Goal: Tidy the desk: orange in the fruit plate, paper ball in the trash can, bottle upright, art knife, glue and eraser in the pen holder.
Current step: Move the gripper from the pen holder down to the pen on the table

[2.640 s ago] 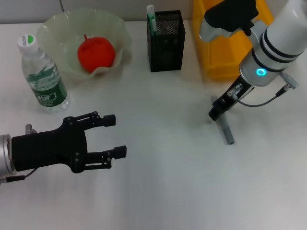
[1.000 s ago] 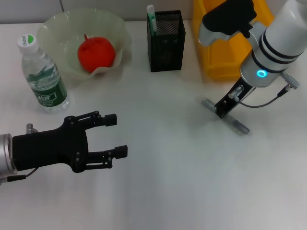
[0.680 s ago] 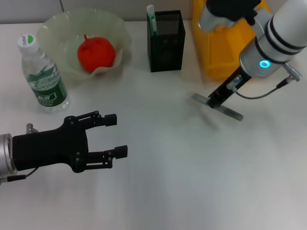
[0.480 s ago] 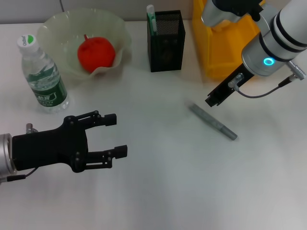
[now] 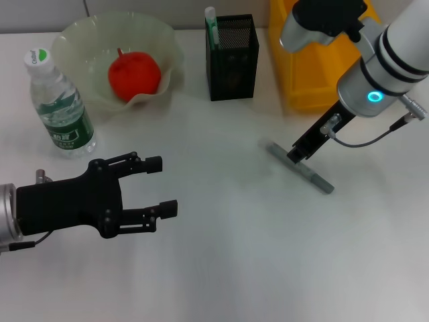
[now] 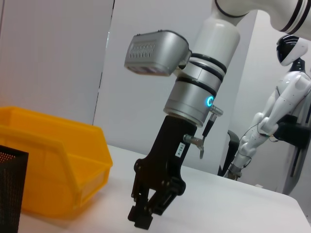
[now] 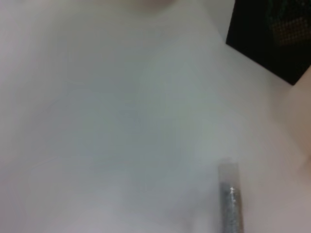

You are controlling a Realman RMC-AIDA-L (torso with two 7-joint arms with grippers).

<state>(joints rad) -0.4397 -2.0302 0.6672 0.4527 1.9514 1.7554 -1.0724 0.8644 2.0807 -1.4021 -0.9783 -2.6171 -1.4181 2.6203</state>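
The orange (image 5: 134, 74) lies in the pale-green fruit plate (image 5: 74, 37) at the back left. The bottle (image 5: 59, 104) stands upright beside the plate. The black mesh pen holder (image 5: 232, 57) holds a green-and-white glue stick (image 5: 212, 27). The grey art knife (image 5: 298, 168) lies flat on the table, also in the right wrist view (image 7: 229, 204). My right gripper (image 5: 297, 154) is at the knife's middle and shows in the left wrist view (image 6: 145, 216). My left gripper (image 5: 159, 186) is open and empty at the front left. The paper ball and eraser are out of view.
The yellow trash can (image 5: 312, 67) stands at the back right, just behind my right arm and next to the pen holder. It also shows in the left wrist view (image 6: 48, 165). A white humanoid robot (image 6: 286, 111) stands in the room beyond the table.
The knife swung round with my right gripper, then lay apart from it on the table. The right gripper has now closed further and risen a little. The left arm stayed still.
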